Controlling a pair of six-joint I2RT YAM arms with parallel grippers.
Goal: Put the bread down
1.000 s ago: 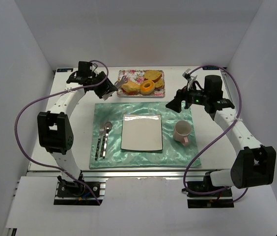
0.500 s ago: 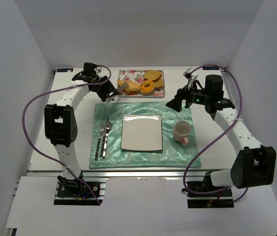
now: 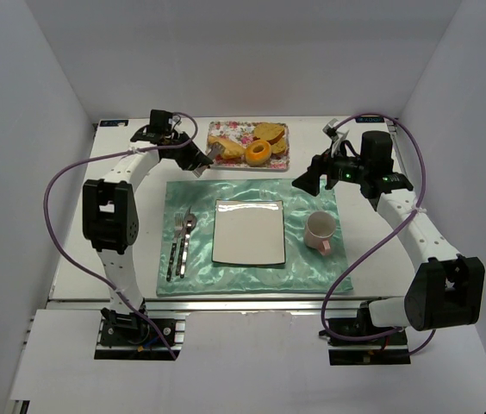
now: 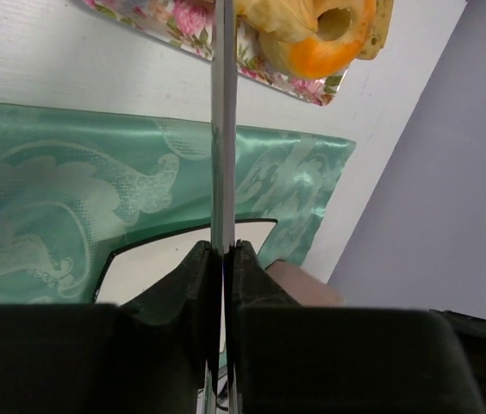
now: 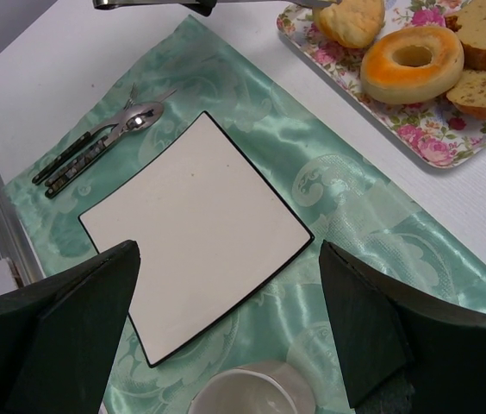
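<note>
Over on the left, the left gripper (image 4: 223, 250) is pressed together on a thin metal utensil (image 4: 223, 129) whose tip reaches the bread (image 3: 226, 148) on the flowered tray (image 5: 433, 147) at the back of the counter (image 3: 148, 233). Cutlery (image 3: 180, 246), a square plate (image 3: 248, 231) and a cup (image 3: 320, 231) sit on the green mat (image 3: 312, 267). The right gripper (image 3: 303, 182) hovers spread wide, holding nothing.

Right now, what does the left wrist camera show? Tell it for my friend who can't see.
The left end effector is shut on a thin metal strip that points up at the floral tray, next to a ring-shaped bun. Below lie a green placemat and the corner of a white plate.
</note>
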